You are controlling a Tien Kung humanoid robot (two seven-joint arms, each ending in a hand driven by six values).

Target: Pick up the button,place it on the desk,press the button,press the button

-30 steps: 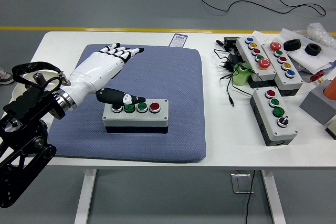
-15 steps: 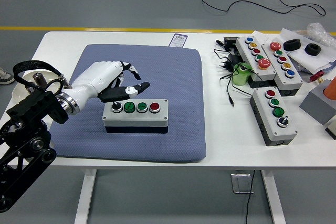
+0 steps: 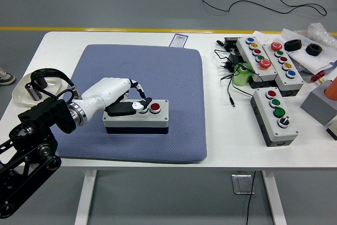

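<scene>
A grey button box (image 3: 138, 119) sits on a blue mat (image 3: 158, 77), toward the mat's front edge, on a white table (image 3: 221, 146). The robot's left hand (image 3: 117, 97), white with black fingertips, lies over the left part of the box, fingers curled downward onto the top, covering the left buttons and grasping nothing. The red button (image 3: 155, 107) at the box's right end stays uncovered.

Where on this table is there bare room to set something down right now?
The blue mat is bare behind the button box that the left hand covers, and along its front strip. The white strip between the mat and the cables is free. The right end, crowded with control boxes, is not.
</scene>
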